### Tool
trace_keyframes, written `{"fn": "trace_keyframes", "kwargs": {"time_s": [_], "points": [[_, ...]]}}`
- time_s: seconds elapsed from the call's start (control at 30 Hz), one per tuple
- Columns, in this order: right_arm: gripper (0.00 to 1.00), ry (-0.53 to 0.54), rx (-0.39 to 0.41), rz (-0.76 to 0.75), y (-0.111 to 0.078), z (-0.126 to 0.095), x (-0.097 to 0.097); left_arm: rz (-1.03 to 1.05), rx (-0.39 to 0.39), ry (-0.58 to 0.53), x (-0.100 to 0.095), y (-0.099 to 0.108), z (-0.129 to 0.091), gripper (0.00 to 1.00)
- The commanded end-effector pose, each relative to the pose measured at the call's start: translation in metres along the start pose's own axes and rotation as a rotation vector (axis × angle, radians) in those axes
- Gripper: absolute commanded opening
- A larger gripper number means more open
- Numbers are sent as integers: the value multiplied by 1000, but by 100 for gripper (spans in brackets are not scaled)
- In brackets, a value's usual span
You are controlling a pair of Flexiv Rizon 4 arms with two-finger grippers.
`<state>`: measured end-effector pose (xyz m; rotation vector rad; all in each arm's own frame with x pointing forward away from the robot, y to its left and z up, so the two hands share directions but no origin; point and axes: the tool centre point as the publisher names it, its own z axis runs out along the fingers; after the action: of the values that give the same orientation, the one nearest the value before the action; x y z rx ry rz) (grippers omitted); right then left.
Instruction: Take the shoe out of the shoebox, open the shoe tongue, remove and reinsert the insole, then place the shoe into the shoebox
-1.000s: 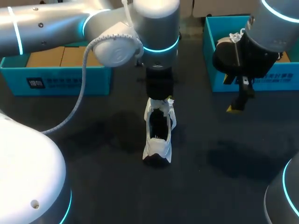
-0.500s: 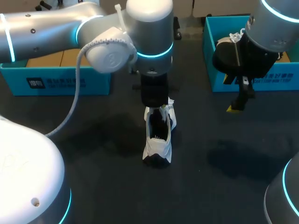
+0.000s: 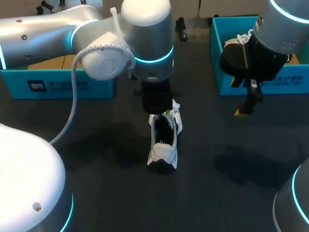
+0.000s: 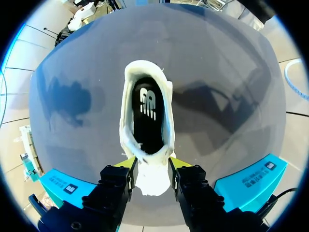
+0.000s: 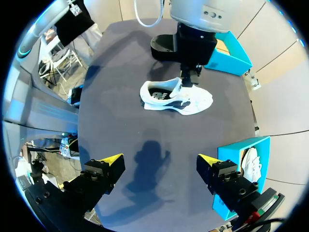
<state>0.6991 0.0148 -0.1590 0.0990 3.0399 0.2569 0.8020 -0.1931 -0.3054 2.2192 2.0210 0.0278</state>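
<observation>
L gripper vertical, clamps shoe tongue; R gripper hovers, spread wide.

- Two white shoes: first shoe on the desk, second shoe inside right box.
- Two teal boxes, counting left box.
</observation>
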Motion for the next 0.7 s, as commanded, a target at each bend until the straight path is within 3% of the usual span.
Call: {"fn": "trace_keyframes", "kwargs": {"time_s": [0.03,0.17,0.23,0.37,0.7], "points": [[100,2,3,1,2,1,-1,0,-5,14,-9,8,4,39],[100,2,3,1,2,1,-1,6,-4,17,-14,8,10,32],[100,2,3,1,2,1,-1,6,1,17,-15,7,12,11],[100,2,3,1,2,1,-1,11,11,24,-11,2,15,21],[100,2,3,1,2,1,-1,-7,68,40,8,-17,26,14]]}}
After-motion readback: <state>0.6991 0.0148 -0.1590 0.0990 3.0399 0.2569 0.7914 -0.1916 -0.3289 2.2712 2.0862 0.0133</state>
